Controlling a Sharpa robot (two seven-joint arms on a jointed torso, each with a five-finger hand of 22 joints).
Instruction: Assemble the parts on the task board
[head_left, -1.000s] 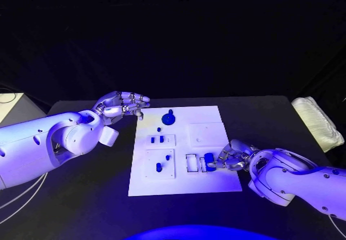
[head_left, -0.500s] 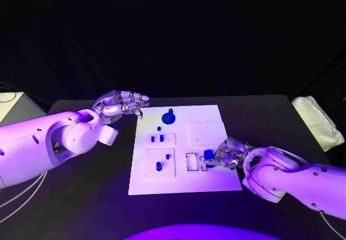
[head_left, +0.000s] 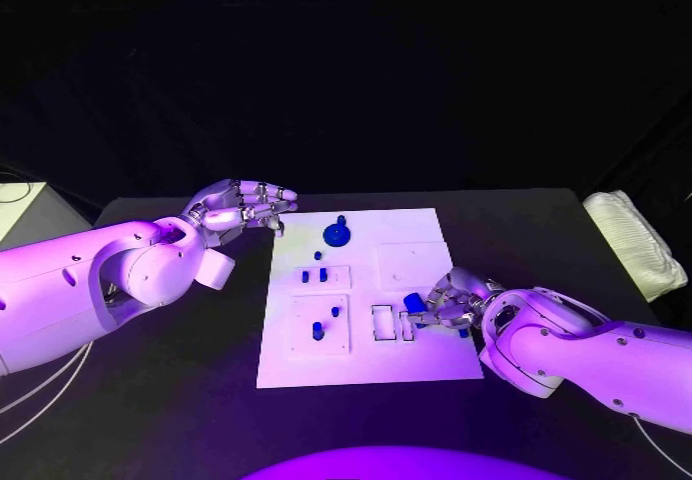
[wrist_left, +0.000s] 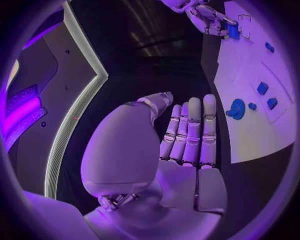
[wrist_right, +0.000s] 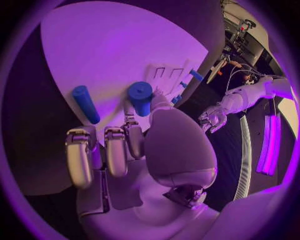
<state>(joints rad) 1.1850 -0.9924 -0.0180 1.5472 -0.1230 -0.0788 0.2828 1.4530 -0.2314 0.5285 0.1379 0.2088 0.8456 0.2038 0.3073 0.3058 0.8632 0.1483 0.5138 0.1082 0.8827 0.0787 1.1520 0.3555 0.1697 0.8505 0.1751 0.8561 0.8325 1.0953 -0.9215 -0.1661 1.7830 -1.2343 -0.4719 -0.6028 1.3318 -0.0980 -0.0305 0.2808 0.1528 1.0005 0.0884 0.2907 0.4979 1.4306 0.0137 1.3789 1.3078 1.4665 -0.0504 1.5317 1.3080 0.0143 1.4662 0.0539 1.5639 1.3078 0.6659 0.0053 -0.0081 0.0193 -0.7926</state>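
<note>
The white task board (head_left: 433, 350) lies mid-table. My right hand (head_left: 453, 306) hovers over its right side and pinches a short blue cylinder (head_left: 414, 300) between thumb and a finger, just above the small slotted frames (head_left: 392, 324). In the right wrist view that cylinder (wrist_right: 140, 95) stands upright at the fingertips, and a second blue cylinder (wrist_right: 85, 103) lies flat on the board beside it. My left hand (head_left: 245, 208) hangs off the board's far left corner, holding nothing, with its fingers (wrist_left: 189, 132) stretched out. A round blue part (head_left: 338, 235) sits near that corner.
Small blue pieces (head_left: 320, 276) stand in the board's left plates, with more (head_left: 326, 324) below them. A white padded bundle (head_left: 635, 245) lies at the table's right edge. A pale box (head_left: 22, 212) stands off the left side.
My right hand has moved the blue cylinder only a little. The left hand has stayed put.
</note>
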